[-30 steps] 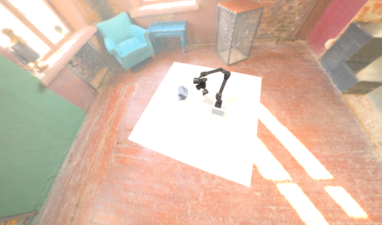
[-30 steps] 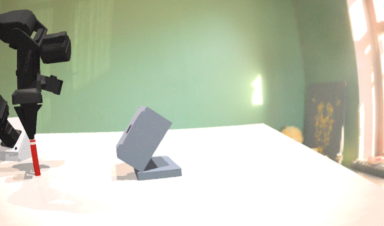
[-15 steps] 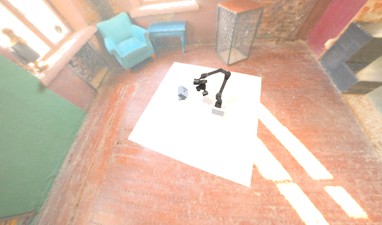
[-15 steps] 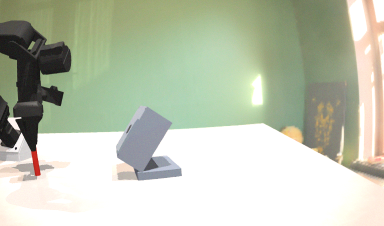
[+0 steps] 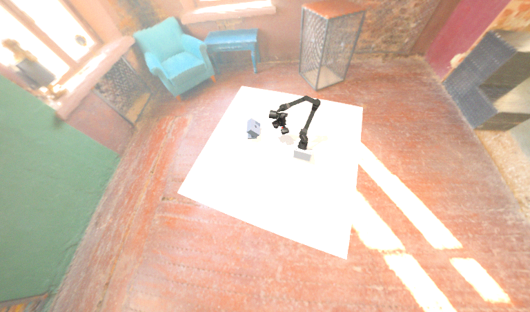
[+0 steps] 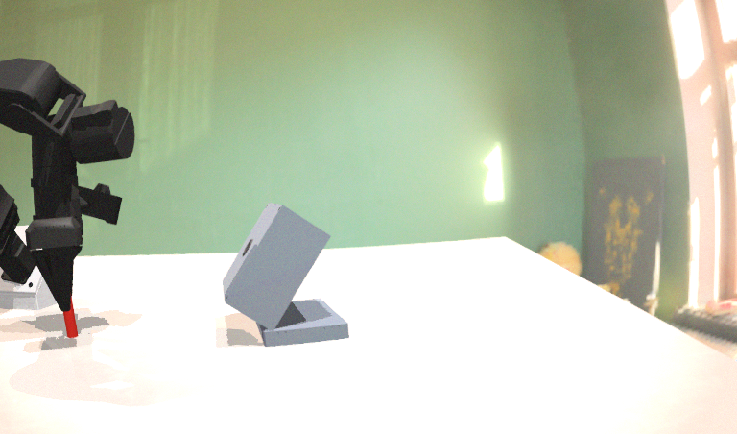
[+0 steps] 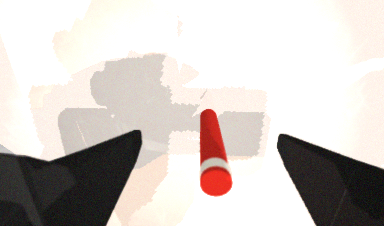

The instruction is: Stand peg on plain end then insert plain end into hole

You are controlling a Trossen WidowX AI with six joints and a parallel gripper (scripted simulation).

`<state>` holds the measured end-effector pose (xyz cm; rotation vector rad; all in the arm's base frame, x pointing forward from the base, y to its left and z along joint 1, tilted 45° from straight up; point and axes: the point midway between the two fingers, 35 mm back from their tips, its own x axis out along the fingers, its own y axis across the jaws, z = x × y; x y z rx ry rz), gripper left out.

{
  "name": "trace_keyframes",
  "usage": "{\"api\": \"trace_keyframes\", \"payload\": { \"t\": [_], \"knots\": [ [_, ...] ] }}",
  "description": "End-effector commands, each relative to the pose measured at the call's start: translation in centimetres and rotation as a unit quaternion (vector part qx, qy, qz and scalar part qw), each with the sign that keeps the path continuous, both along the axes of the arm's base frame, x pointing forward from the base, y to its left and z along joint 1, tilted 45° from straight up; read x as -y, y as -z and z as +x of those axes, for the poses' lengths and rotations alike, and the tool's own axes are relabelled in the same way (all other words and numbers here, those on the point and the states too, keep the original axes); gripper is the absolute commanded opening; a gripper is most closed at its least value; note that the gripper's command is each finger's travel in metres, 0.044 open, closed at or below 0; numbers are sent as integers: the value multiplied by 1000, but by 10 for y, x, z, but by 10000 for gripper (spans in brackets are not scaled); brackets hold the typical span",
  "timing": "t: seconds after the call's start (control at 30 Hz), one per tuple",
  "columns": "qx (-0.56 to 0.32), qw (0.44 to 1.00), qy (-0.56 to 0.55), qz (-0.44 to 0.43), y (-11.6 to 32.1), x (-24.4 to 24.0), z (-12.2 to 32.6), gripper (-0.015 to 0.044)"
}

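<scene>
Black tapered fingers (image 6: 56, 275) wide apart w/ upright red cylindrical peg (image 6: 71, 324) (image 7: 212, 141) btwn; centre, then close gently, keep vert.

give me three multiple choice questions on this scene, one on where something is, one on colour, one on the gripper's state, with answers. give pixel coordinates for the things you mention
1. In the wrist view, where is the peg (image 6: 71, 324) (image 7: 212, 141)?
A) left of both fingers
B) in the gap between the fingers
C) right of both fingers

2. What colour is the band near the peg's upper end?
A) blue
B) yellow
C) white

3. How is the gripper (image 5: 284, 130) (image 6: 67, 308) (image 7: 209, 138)?
A) open, not touching the peg
B) shut on the peg
C) shut on nothing

Key:
1 B: the wrist view shows one dark fingertip on each side of the peg.
2 C: a pale band (image 7: 215, 164) crosses the red just below the top end in the wrist view.
3 A: the fingers stand wide, with a gap on both sides of the peg.
</scene>
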<state>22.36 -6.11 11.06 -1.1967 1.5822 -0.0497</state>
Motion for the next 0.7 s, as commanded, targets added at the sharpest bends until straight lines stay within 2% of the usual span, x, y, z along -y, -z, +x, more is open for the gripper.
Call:
{"api": "trace_keyframes", "payload": {
  "t": [0.0, 0.43, 0.67],
  "knots": [
    [1, 1000, 0, 0, 0, 0, 0, 387],
    [1, 1000, 0, 0, 0, 0, 0, 46],
    [1, 1000, 0, 0, -1, -1, 0, 0]
  ]
}}
